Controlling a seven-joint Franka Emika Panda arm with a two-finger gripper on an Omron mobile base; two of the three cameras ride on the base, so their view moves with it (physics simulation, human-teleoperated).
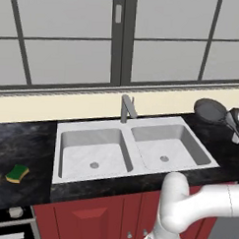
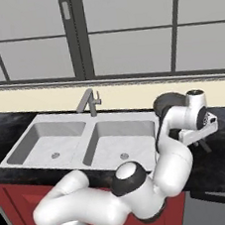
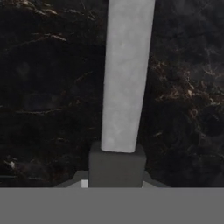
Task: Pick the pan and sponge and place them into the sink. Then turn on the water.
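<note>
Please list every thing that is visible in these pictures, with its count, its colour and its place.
sink: one, white-grey, two basins, set in the counter
faucet: one, grey, behind the sink, no water running
pan: one, black, right of the sink
pan handle: one, pale grey in the hand view, between the fingers
sponge: one, yellow and green, on the counter left of the sink
counter: one, black marbled
cabinets: red, below the sink
window: grey-framed, behind the counter
tool: one, shut on the pan handle
</note>
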